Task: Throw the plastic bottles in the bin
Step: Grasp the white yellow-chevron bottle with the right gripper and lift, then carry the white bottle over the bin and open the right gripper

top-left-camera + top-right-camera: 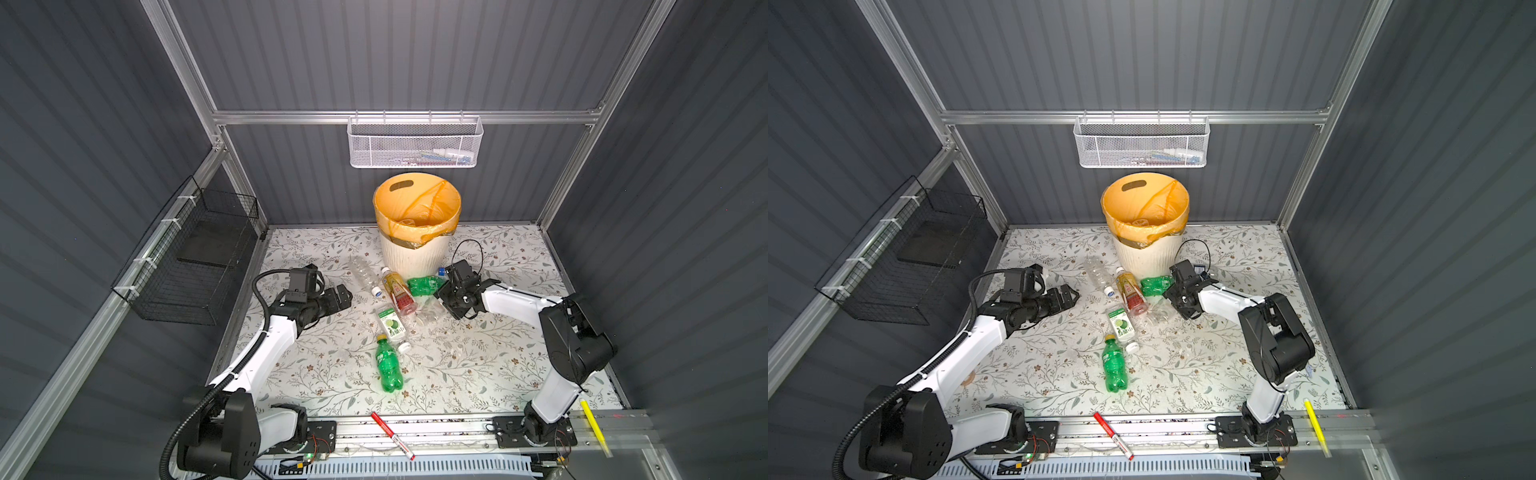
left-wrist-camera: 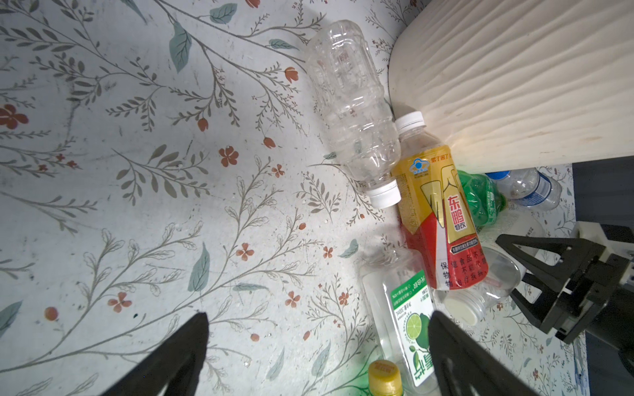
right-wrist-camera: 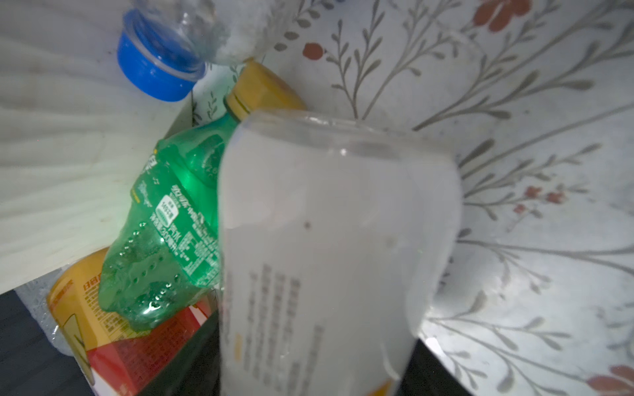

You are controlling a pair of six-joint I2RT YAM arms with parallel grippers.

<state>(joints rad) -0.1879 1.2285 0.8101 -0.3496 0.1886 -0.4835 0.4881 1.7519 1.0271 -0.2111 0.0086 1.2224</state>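
The right hand (image 1: 441, 302) is low over the worktop (image 1: 478, 374), just in front of the bin (image 1: 415, 255). In the right wrist view its jaws lie against both sides of a clear bottle with a pale label (image 3: 336, 240). I judge it is clamped on this bottle, whose long axis seems to point along the hand, away from the wrist. The coming move turns on one relation: the bin stands just behind this hand, a little toward the left arm's side, and its rim is much higher than the bottle, so the bottle must go up first and then over the rim. The left hand (image 1: 348, 297) is farther from the bin, its jaws wide apart with nothing between them. Inside the orange bag (image 1: 440, 208) some clear plastic (image 1: 409, 222) lies at the bottom; how many bottles it is I cannot tell. On the worktop lie a clear white-capped bottle (image 1: 365, 274), a yellow-and-red one (image 1: 399, 291), a crushed green one (image 1: 424, 286), a lime-label one (image 1: 390, 326) and a green one with a yellow cap (image 1: 388, 368). The white mesh basket (image 1: 413, 143) holds a few things too small to name.
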